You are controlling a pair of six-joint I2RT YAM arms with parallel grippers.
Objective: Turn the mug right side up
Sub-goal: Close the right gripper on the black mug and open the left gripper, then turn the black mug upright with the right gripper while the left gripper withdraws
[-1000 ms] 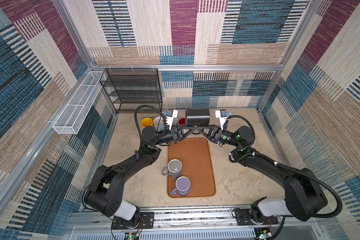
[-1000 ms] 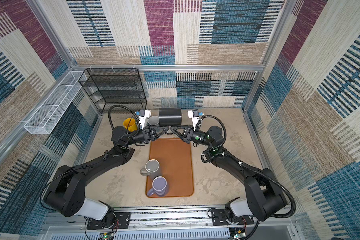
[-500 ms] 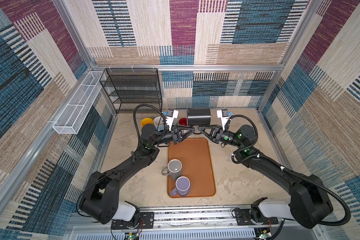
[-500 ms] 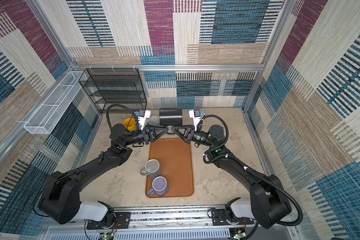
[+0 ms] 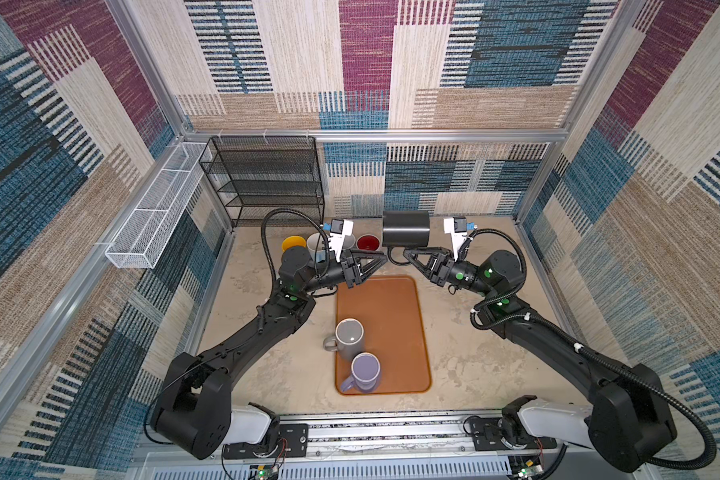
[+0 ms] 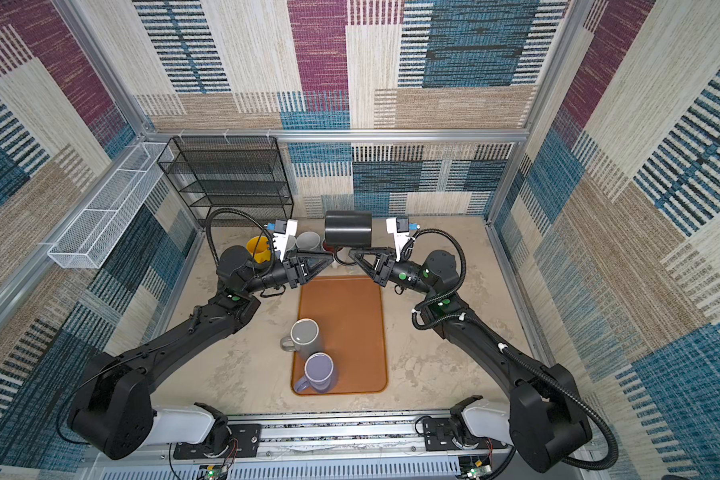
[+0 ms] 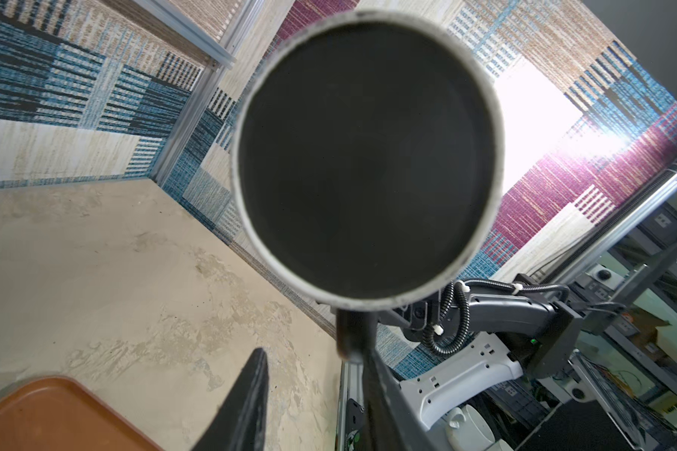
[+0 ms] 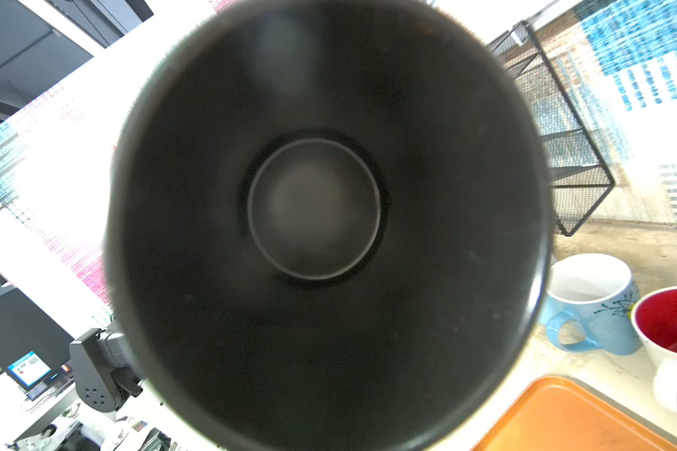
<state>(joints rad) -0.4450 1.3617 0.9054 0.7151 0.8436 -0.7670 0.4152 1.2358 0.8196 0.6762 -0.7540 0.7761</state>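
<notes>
Woven patchwork walls [image 5: 366, 62] in blue, plum and beige close in a beige mottled bench [image 5: 474, 353]. A black mug [image 5: 405, 227] hangs in the air above the far end of an orange tray [image 5: 395, 299], lying on its side with the handle [image 5: 395, 258] pointing down. Its pale-ringed base [image 7: 368, 156] faces the left wrist camera and its open mouth [image 8: 313, 207] faces the right one.

In both top views the right end effector [image 5: 406, 252] is clenched on that handle and carries the mug. The left end effector [image 5: 382, 259] sits just beside it with its jaws released. In the left wrist view its fingers [image 7: 251, 394] stand apart with bare bench between them. One finger runs close along the handle [image 7: 354, 332], and I cannot tell whether they touch.

A grey mug [image 5: 349, 337] and a lilac mug [image 5: 364, 372] stand upright and touching on the near left part of the tray. A yellow cup [image 5: 293, 243], a pale blue cup [image 8: 591, 308] and a red-lined cup [image 8: 673, 320] stand upright on the bench behind the tray. The blue cup bears a small dark sprig drawing. A black mesh rack [image 5: 267, 178] stands in the far left corner, and a white wire basket [image 5: 154, 208] is fixed to the left wall. A small lit screen [image 8: 28, 369] outside the cell is too small to read.
</notes>
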